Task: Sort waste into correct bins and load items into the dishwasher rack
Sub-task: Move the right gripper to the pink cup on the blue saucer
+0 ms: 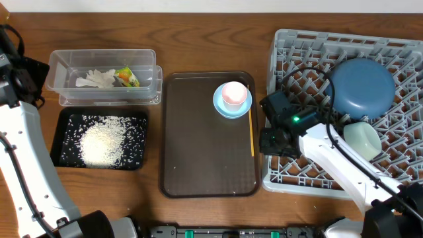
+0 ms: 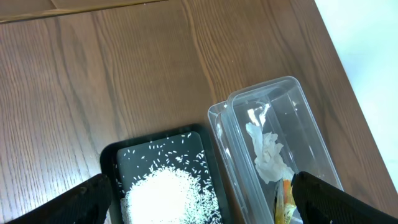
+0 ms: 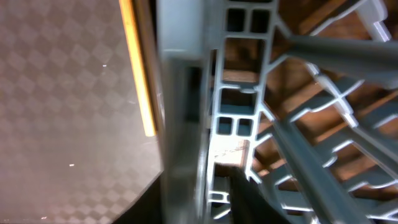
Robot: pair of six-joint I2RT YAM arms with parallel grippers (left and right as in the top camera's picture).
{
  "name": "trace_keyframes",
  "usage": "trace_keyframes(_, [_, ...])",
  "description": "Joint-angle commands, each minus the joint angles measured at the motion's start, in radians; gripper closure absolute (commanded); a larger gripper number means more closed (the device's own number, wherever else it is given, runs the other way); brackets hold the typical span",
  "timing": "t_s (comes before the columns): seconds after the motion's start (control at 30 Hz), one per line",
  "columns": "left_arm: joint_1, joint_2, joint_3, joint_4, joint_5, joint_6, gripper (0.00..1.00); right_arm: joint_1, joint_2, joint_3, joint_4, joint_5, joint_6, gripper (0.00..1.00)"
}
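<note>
Two items, the cup [image 1: 232, 94] on the dish [image 1: 221, 108], sat left of the rack [image 1: 277, 46], so the right gripper [image 1: 269, 141] at its left wall, grip impossible to tell, likely needed to fetch them next; the left gripper [image 2: 211, 199] gaped wide.

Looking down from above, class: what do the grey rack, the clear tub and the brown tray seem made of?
Grey rack: moulded plastic, matte, judging by its ribbed lattice. Clear tub: glossy see-through plastic; the table shows through it. Brown tray: probably plastic, with a fine chequered texture and faint sheen.
</note>
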Motion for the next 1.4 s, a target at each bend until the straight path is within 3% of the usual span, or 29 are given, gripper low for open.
trace_keyframes(0.0, [0.004, 0.003, 0.001, -0.002, -0.013, -0.002, 0.05, 0.003, 0.004, 0.016, -0.027, 0.068, 0.012, 0.85])
trace_keyframes(0.2, [0.004, 0.003, 0.001, -0.002, -0.013, -0.002, 0.05, -0.001, 0.003, 0.016, -0.041, 0.088, 0.004, 0.90])
trace_keyframes(0.37, [0.004, 0.003, 0.001, -0.002, -0.013, -0.002, 0.05, -0.002, 0.003, 0.023, -0.048, 0.117, -0.129, 0.91])
trace_keyframes(0.5, [0.004, 0.003, 0.001, -0.002, -0.013, -0.002, 0.05, -0.019, 0.003, 0.023, -0.066, 0.211, -0.148, 0.92])
trace_keyframes(0.73, [0.004, 0.003, 0.001, -0.003, -0.013, -0.002, 0.05, -0.085, 0.003, 0.023, -0.007, 0.167, -0.266, 0.96])
trace_keyframes(1.27, [0.004, 0.003, 0.001, -0.002, -0.013, -0.002, 0.05, -0.122, 0.003, 0.023, -0.018, 0.167, -0.304, 0.96])
trace_keyframes(1.37, [0.004, 0.003, 0.001, -0.002, -0.013, -0.002, 0.05, -0.122, 0.002, 0.027, -0.029, 0.138, -0.304, 0.89])
